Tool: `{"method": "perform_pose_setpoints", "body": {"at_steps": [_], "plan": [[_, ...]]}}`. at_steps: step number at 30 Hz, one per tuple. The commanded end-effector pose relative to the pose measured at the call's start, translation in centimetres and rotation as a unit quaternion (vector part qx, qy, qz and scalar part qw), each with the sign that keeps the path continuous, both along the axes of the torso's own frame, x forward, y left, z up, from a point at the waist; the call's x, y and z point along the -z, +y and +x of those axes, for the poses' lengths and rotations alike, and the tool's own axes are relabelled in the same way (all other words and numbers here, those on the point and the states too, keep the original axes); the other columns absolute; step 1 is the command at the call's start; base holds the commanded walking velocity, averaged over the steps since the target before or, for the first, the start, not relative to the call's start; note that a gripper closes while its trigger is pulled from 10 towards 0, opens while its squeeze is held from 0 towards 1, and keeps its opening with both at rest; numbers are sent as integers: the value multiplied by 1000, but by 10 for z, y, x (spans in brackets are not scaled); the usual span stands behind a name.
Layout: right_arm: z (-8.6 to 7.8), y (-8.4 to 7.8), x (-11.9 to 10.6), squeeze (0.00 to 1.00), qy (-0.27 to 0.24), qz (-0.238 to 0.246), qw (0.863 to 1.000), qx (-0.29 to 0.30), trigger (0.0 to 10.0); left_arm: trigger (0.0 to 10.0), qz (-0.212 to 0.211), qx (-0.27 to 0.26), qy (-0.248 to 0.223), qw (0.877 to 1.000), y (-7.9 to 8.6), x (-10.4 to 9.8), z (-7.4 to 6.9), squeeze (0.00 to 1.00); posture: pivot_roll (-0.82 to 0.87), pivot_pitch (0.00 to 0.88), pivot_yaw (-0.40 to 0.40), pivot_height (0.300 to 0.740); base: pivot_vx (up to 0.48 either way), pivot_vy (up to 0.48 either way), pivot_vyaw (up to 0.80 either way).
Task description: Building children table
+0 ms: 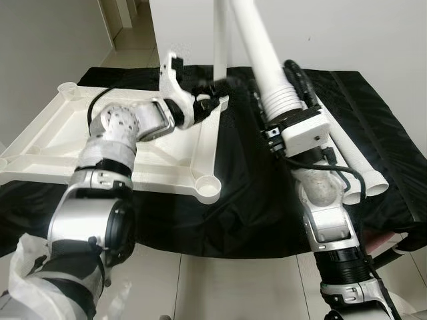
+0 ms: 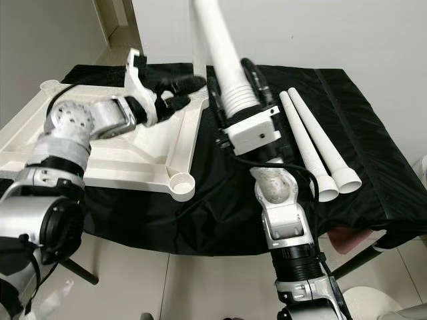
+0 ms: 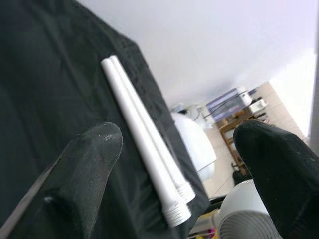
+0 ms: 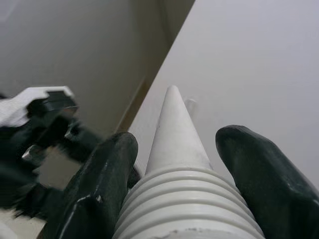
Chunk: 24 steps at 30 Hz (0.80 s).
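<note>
Tabletop lies upside-down on black cloth at 10 o'clock. Right gripper clamps a ribbed white leg pointing toward 12. Left gripper, fingers spread and empty, hovers over the tabletop's far corner. Two spare legs rest at 2 o'clock.

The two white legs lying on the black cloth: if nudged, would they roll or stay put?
The two white legs are round and tapered, so they would probably roll in a curve rather than straight. The soft black cloth may slow them. They look like rigid, hollow plastic, likely light.
</note>
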State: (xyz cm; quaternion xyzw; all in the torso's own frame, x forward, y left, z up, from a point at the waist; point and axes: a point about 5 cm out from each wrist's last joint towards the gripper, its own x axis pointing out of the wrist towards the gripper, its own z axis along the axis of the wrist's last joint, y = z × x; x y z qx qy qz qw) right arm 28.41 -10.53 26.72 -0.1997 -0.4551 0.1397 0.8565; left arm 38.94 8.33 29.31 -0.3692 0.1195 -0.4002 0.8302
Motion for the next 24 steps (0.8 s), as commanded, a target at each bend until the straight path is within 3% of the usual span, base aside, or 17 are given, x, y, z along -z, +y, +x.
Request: {"method": "perform_pose_setpoints", "body": {"at_steps": [1,5,9,24], "plan": [[-4,4,2,0,-7,-10,1000,-9,10000,10000,-90,97,-89,987,3,-18,-8,0,-57,12,56,740,0,0,0],[-3,6,12,0,18,-17,1000,-15,10000,10000,-120,106,-111,981,12,-28,-7,0,-58,20,55,740,0,0,0],[-2,6,29,0,49,-33,998,-18,10000,10000,-142,89,-99,981,21,-26,-1,0,-62,27,58,740,0,0,0],[-5,12,49,0,90,-65,993,-34,10000,10000,-182,114,-93,972,21,-26,-3,0,-70,44,54,740,0,0,0]]}}
